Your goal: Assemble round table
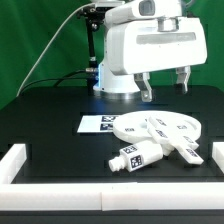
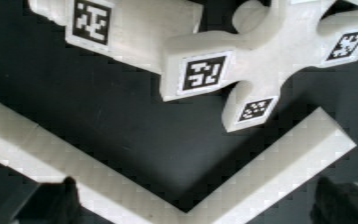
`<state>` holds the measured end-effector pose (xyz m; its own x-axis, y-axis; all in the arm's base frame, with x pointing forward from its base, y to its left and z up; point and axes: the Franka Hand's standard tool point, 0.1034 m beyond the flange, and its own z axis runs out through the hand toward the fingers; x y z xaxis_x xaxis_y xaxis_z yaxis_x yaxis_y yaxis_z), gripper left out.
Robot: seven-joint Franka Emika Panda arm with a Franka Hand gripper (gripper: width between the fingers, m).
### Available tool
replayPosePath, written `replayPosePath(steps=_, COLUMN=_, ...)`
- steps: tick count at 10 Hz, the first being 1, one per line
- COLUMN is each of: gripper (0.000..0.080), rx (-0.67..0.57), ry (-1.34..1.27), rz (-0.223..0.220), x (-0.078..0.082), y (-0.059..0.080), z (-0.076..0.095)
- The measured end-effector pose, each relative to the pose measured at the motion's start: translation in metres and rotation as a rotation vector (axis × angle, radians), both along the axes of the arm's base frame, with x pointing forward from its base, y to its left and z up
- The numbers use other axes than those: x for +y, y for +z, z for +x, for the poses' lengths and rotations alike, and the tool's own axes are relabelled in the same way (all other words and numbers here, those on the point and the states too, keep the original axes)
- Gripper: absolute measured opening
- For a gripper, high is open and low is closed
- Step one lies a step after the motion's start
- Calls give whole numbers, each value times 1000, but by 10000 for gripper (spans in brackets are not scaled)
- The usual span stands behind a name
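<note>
The round disc [image 1: 160, 126] lies flat on the black table at mid-right. The X-shaped cross base [image 1: 186, 151] lies just in front of it, and the short cylinder post [image 1: 131, 157] lies on its side to the exterior view's left of the base. My gripper [image 1: 165, 86] hangs open and empty well above and a little in front of these parts. In the wrist view the cross base [image 2: 247, 62] with its tags fills the upper part, the post's tagged end [image 2: 91, 22] shows beside it, and my gripper [image 2: 197, 205] has its dark fingers [image 2: 43, 203] spread wide apart.
The marker board [image 1: 98, 123] lies to the exterior view's left of the disc. White border rails run along the left [image 1: 14, 160], front [image 1: 110, 200] and right [image 1: 217, 156]. A rail corner [image 2: 194, 165] shows below the gripper in the wrist view. The robot base [image 1: 120, 80] stands behind.
</note>
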<state>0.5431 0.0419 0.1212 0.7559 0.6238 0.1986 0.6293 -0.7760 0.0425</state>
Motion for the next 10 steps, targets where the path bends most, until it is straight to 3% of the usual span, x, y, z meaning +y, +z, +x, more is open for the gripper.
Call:
replayPosePath(steps=3, gripper=650, rx=22, ry=-19, rz=-9, x=-20, y=-16, z=-8)
replayPosePath(steps=10, gripper=650, rx=26, ry=-6, rz=-11, x=-21, y=-20, z=-8)
